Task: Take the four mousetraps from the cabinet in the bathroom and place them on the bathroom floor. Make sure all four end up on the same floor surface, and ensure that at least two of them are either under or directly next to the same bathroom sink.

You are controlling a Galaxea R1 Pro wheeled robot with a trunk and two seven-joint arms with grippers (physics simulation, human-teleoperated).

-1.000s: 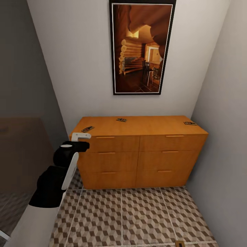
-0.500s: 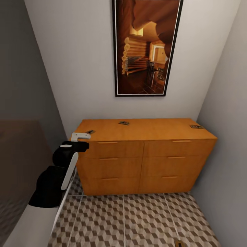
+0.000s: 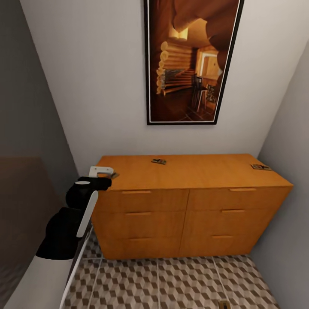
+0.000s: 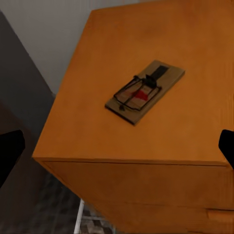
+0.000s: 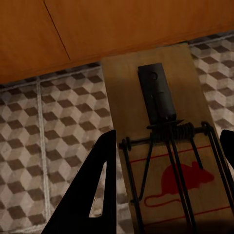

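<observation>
The orange-brown cabinet [image 3: 189, 206] stands against the back wall. On its top lie a mousetrap [image 3: 158, 161] near the middle and another [image 3: 260, 167] at the right end. A third mousetrap [image 4: 145, 91] lies flat near the left corner, partly hidden in the head view. My left gripper [image 3: 102, 171] hovers at that corner, open [image 4: 117, 151], its fingertips wide apart on either side of the trap and short of it. My right gripper [image 5: 168, 139] is shut on a fourth mousetrap [image 5: 165, 161], held above the cube-patterned bathroom floor [image 5: 58, 126] in front of the cabinet's base. The sink is out of view.
A tall framed picture [image 3: 191, 60] hangs above the cabinet. A grey wall [image 3: 287, 223] closes the right side and a dark panel [image 3: 21, 206] the left. Patterned floor tiles [image 3: 171, 283] lie before the cabinet.
The head camera has come closer to the cabinet, which looks larger and lower in the picture. The left gripper now sits over the cabinet's left corner, covering part of the trap there.
</observation>
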